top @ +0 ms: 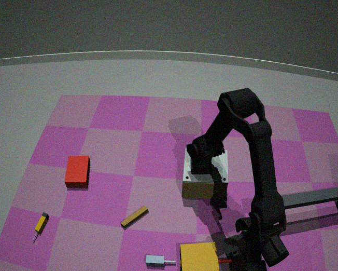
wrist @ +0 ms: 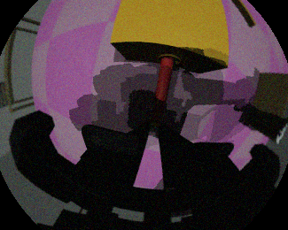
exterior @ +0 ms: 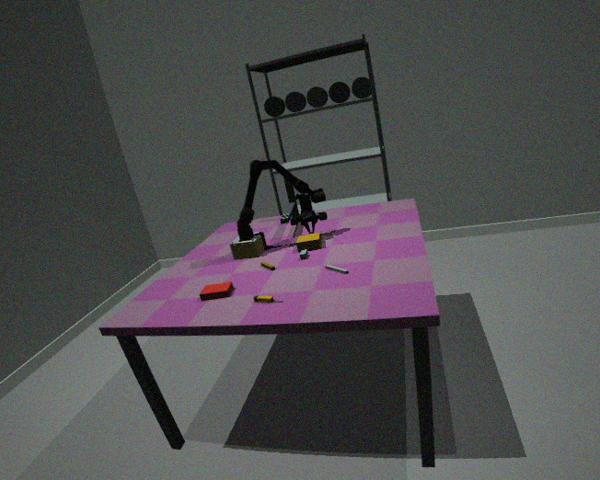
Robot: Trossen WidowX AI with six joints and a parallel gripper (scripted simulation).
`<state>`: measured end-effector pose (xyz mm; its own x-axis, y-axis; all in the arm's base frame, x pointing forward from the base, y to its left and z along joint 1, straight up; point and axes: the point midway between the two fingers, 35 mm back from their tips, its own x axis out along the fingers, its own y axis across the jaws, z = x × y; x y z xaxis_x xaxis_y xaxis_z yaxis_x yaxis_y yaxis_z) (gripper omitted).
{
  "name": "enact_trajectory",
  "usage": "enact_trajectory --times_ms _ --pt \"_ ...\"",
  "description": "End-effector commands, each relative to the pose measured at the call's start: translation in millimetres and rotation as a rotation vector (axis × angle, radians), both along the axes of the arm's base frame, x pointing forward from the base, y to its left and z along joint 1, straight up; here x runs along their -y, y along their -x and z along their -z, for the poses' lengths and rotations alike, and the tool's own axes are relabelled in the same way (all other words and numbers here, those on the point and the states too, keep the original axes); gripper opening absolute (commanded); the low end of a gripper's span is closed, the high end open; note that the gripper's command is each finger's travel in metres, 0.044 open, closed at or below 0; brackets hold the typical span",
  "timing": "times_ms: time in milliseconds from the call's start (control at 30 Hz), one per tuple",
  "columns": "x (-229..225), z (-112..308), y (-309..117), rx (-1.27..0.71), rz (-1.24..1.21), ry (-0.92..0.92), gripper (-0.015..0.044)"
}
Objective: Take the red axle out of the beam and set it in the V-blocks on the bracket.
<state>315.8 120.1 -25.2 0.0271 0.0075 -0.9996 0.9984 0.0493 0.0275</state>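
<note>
The gripper [exterior: 311, 230] [wrist: 154, 125] is clenched on the red axle [top: 225, 260] [wrist: 165, 79]. In the wrist view, the axle extends toward 12 o'clock from the fingertips to a round opening in the side face of the yellow beam [top: 198, 256] [exterior: 309, 240] [wrist: 171, 26]. In the top view, the axle shows at the beam's 3 o'clock side; a light-blue block with a rod [top: 155, 260] lies near its 9 o'clock side, and the red box [top: 77, 171] [exterior: 216, 291] lies well apart, toward 10 o'clock.

Dim light is leaving the walls murky, while grain is speckling every view. Layered shadows are spreading over the floor beneath the table [exterior: 269, 328]. The wrist view is bending outward inside a dark circular rim, its near parts sinking into black.
</note>
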Motion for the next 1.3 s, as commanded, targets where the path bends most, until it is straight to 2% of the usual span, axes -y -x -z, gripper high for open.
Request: enact_trajectory --times_ms 0,533,1033,1267 --pt "-7 -1 0 0.001 0.003 -0.002 0.0000" --pt "-33 0 3 -0.001 0.004 -0.005 0.0000" --pt "-33 12 1 -0.001 0.004 -0.004 0.0000" --pt "-32 10 1 0.001 0.000 -0.003 0.0184"
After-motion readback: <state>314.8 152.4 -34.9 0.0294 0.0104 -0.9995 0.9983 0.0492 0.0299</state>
